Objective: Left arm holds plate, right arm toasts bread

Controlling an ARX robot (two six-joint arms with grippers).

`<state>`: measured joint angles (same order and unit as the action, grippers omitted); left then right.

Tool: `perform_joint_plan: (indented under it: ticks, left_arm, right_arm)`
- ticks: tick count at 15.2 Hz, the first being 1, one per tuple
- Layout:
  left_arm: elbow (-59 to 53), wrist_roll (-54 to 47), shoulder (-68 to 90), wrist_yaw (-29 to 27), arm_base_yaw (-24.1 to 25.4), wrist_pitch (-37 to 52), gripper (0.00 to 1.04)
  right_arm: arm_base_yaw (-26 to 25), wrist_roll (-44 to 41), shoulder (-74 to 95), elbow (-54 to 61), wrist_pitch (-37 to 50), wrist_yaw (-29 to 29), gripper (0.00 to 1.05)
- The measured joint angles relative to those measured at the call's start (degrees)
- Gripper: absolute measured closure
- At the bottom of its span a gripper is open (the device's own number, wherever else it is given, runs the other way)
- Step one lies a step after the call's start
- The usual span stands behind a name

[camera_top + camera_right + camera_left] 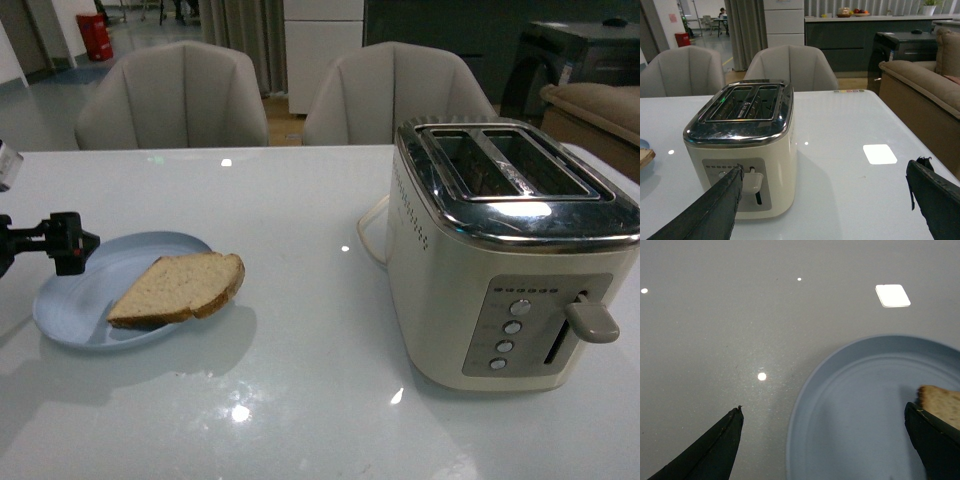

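A pale blue plate [75, 300] lies on the white table at the left, with a slice of tan bread [180, 286] on its right half, the rounded end over the rim. My left gripper [70, 243] is open above the plate's far left rim. In the left wrist view the plate [860, 410] lies between and below its wide-apart black fingers [720, 445], with the bread's [942, 402] corner by the other finger. A cream toaster [500, 260] with two empty slots stands at the right. My right gripper [822, 172] is open, out of the front view, beside the toaster [740, 150] on its lever side.
Two grey chairs [180, 100] stand behind the table. The toaster's lever [592, 320] is up, and its white cord [370, 235] loops on the table behind it. A sofa [920, 85] stands beyond the table's right edge.
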<state>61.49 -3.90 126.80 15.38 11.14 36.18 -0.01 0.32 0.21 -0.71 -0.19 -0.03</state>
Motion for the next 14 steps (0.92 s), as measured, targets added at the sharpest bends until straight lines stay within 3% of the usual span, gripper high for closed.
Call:
perform_joint_plan:
  ticks: [7, 11, 12, 14]
  left_arm:
    - [1.6, -0.5, 3.4, 0.1, 0.5, 0.7, 0.07]
    - [6.1, 0.6, 10.1, 4.1, 2.6, 1.5, 0.07]
    - [6.1, 1.0, 10.4, 4.2, 2.6, 2.2, 0.12]
    - [6.1, 1.7, 10.9, 4.2, 2.7, 3.8, 0.46]
  right_arm:
    - [0.0, 0.0, 0.0, 0.0, 0.0, 0.0, 0.06]
    - [0.0, 0.0, 0.0, 0.0, 0.0, 0.0, 0.06]
    - [0.0, 0.0, 0.0, 0.0, 0.0, 0.0, 0.06]
    - [0.0, 0.0, 0.0, 0.0, 0.0, 0.0, 0.06]
